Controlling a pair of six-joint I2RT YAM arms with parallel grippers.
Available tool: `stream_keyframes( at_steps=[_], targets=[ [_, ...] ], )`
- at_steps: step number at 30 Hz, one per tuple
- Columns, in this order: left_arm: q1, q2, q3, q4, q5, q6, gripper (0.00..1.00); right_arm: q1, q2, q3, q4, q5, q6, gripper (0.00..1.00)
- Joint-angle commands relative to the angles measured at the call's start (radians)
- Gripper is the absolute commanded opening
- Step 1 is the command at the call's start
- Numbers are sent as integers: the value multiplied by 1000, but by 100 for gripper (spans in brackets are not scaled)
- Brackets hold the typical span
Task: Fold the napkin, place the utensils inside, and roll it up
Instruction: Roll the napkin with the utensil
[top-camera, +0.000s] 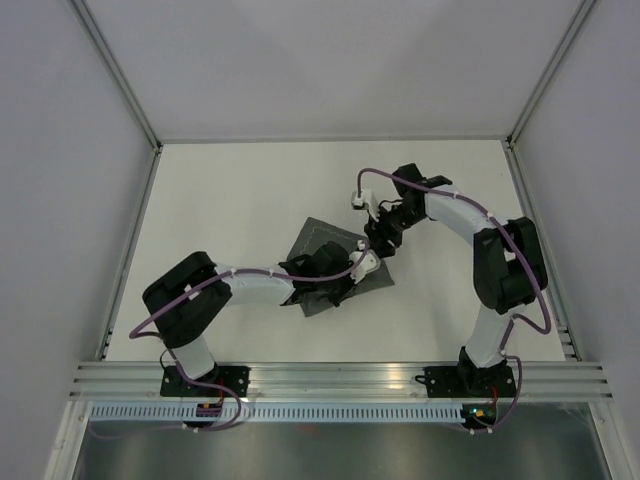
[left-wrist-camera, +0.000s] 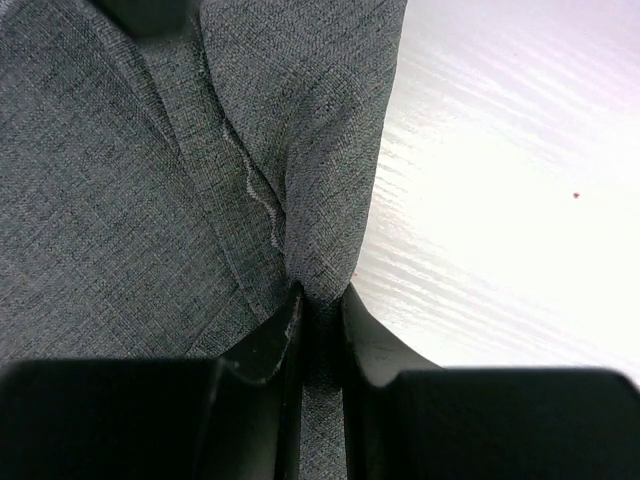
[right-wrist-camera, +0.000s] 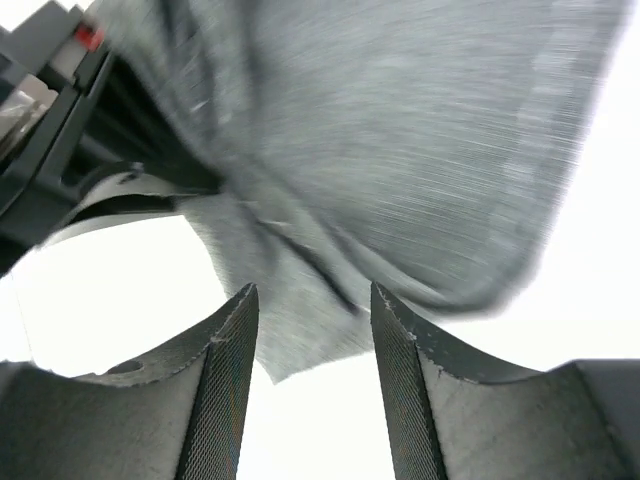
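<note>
The dark grey napkin (top-camera: 318, 238) lies partly folded in the middle of the white table. My left gripper (top-camera: 350, 272) is shut on a raised fold of it; in the left wrist view the cloth (left-wrist-camera: 150, 200) is pinched between the two black fingertips of this gripper (left-wrist-camera: 320, 300). My right gripper (top-camera: 383, 245) is open at the napkin's right corner. In the right wrist view a loose, blurred corner of the napkin (right-wrist-camera: 400, 150) hangs between the spread fingers of that gripper (right-wrist-camera: 310, 305) without being held. No utensils are in view.
The white table (top-camera: 230, 200) is bounded by grey walls and metal frame posts (top-camera: 120, 75). An aluminium rail (top-camera: 340, 378) runs along the near edge. The left arm's wrist (right-wrist-camera: 60, 110) shows at the upper left of the right wrist view.
</note>
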Motion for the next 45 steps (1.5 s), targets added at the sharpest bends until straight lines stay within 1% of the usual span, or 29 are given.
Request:
stream_keyframes(
  at_steps=[1, 3, 5, 6, 7, 9, 10, 13, 15, 16, 17, 19, 20, 21, 22, 23, 24, 26, 30, 35, 40, 45],
  targets=[
    [16, 50, 15, -109, 167, -81, 2, -58, -78, 13, 124, -67, 104, 55],
    [37, 55, 25, -143, 201, -86, 2, -99, -114, -19, 171, -83, 153, 55],
    [66, 62, 31, -157, 277, -114, 2, -139, -181, -51, 248, -94, 194, 56],
    [72, 65, 33, -158, 296, -125, 2, -152, -206, -84, 265, -99, 195, 56],
    [82, 67, 33, -160, 343, -132, 2, -162, -250, -97, 276, -111, 190, 56],
    [111, 85, 39, -166, 389, -154, 2, -185, -296, -131, 267, -117, 149, 56],
    [120, 96, 44, -172, 438, -162, 2, -188, -343, -144, 262, -117, 129, 56],
    [157, 145, 67, -189, 520, -199, 2, -188, -443, -223, 273, -111, 72, 56],
    [183, 183, 100, -210, 564, -222, 2, -184, -486, -279, 270, -113, 40, 56],
    [189, 226, 119, -256, 589, -225, 2, -181, -525, -298, 261, -111, 9, 56],
    [201, 251, 155, -282, 604, -225, 2, -163, -545, -334, 250, -102, -21, 56],
    [209, 298, 174, -322, 638, -237, 2, -123, -609, -384, 248, -67, -76, 56],
    [218, 308, 191, -333, 646, -240, 2, -72, -634, -442, 261, -45, -84, 56],
    [221, 314, 194, -336, 653, -244, 2, -43, -660, -472, 282, 22, -88, 56],
    [226, 320, 197, -336, 670, -247, 2, -11, -702, -503, 299, 54, -95, 56],
    [235, 326, 202, -344, 678, -250, 2, 52, -720, -532, 335, 88, -109, 57],
    [240, 331, 203, -347, 689, -254, 2, 84, -732, -584, 356, 146, -111, 57],
    [255, 341, 206, -352, 716, -259, 2, 161, -740, -632, 399, 194, -126, 58],
    [272, 367, 222, -378, 747, -257, 2, 242, -701, -684, 449, 266, -135, 58],
    [278, 398, 257, -410, 759, -263, 2, 359, -669, -766, 610, 409, -120, 60],
    [281, 424, 281, -428, 767, -273, 2, 436, -591, -772, 693, 466, -83, 60],
    [289, 432, 285, -437, 772, -273, 2, 474, -550, -789, 758, 516, -63, 57]
  ],
)
